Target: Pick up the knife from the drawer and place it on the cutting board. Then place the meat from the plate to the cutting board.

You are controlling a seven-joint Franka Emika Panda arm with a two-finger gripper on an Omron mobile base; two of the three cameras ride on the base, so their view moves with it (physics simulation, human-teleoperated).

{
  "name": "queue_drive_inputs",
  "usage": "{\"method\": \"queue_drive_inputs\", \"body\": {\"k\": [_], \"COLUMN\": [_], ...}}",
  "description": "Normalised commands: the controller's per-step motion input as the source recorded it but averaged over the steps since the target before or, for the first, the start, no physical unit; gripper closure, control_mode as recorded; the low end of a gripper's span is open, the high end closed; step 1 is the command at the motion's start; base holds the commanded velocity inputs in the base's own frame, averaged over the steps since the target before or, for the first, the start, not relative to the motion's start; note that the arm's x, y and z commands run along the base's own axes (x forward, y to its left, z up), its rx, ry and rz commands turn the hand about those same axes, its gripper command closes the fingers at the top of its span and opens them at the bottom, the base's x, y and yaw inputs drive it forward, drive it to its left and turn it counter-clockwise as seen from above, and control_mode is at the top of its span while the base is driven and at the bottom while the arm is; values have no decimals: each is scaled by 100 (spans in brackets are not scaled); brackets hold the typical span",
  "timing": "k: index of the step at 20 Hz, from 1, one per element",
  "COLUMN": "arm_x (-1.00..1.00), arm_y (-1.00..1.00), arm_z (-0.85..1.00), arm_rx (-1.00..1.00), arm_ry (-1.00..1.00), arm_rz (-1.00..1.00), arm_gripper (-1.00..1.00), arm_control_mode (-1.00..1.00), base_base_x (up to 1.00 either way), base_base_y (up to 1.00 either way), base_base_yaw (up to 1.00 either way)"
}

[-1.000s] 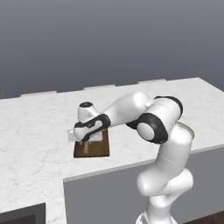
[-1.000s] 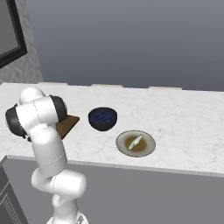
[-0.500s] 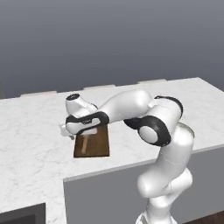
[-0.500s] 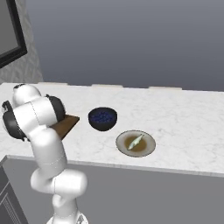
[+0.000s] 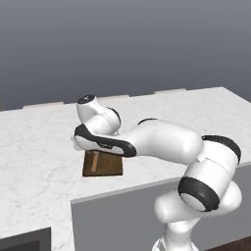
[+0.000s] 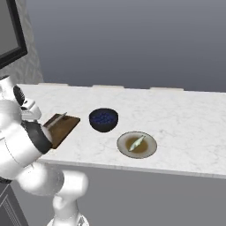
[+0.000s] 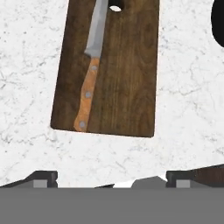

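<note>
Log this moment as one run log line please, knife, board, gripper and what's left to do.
knife: flat on cutting board, along one long edge | gripper: jaws open, above the board, holding nothing | meat: not yet on board

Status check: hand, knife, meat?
Hand open, holding nothing. Knife flat on cutting board. Meat on its plate; dark bowl between board and plate.

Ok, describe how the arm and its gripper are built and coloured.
The arm is glossy white with rounded, tubular links and dark black bands at its joints. The gripper has two small dark grey finger tips with lighter grey square pads. No cables are visible, but there are small light markings on the dark parts of the arm.
</note>
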Motion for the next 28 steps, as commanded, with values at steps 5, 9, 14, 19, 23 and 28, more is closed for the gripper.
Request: {"method": "queue_drive_inputs", "body": {"k": [5,9,14,19,23,28], "arm_x": [-75,-50,-11,3,0,16], "arm_y": [-100,-100,-100,-100,-100,-100], "arm_z": [28,27,40,17,13,3], "arm_rx": [-5,10,17,8,10,10], "arm_ry": [-10,-6,-4,0,2,15], "arm_rz": [4,7,5,21,16,-1], "arm_gripper": [-100,-100,-100,-100,-100,-100], "arm_control_mode": [-100,-100,-100,-100,-100,-100], "base_base_x": [0,0,0,0,0,0], "base_base_y": [0,0,0,0,0,0], "base_base_yaw": [0,0,0,0,0,0]}}
